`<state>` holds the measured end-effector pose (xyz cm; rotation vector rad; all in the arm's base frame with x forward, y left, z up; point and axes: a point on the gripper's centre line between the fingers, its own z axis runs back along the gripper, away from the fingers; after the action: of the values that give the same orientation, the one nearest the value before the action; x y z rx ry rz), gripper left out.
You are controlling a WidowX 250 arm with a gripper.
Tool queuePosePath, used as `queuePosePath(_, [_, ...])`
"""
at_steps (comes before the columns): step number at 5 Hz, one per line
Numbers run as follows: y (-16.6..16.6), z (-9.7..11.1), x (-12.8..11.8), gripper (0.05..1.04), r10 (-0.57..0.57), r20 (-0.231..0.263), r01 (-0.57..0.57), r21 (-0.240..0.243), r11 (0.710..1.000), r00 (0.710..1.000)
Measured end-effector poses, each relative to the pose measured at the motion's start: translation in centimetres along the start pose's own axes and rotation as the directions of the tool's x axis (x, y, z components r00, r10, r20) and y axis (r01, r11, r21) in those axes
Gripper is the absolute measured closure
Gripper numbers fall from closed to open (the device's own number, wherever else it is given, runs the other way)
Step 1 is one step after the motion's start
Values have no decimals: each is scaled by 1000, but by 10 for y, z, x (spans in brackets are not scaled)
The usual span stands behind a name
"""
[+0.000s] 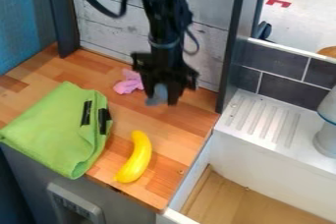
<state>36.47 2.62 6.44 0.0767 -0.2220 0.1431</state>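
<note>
Camera view: arm point(164, 26) comes in from top edge, gripper point(160, 96) hangs upper middle over the wooden counter point(190, 115). Fingers pinching a small grey-blue object point(156, 99), its lower end showing between the tips; can't tell if it touches the counter. Pink crumpled piece point(128, 82) lies just left of the gripper, close to the plank back wall point(101, 29). Green folded cloth point(56, 127) at left, two black strips point(87, 113) near its right edge. Yellow banana point(136, 158) lower middle, on the counter right of the cloth, well apart from the gripper. Right side: white ribbed ledge point(269, 125) below dark grey tiles point(274, 88), pale rounded object with a blue band point(327, 134) at right edge
</note>
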Motion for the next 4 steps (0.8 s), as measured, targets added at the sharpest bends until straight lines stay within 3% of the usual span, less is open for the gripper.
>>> queuePosePath(1, [29,12,-1,494,47,17,-48,76,996,999])
queuePosePath(2, [68,18,-7,494,152,4,-151,162,975,988])
queuePosePath(4, [145,25,-31,494,386,1,-364,335,869,923])
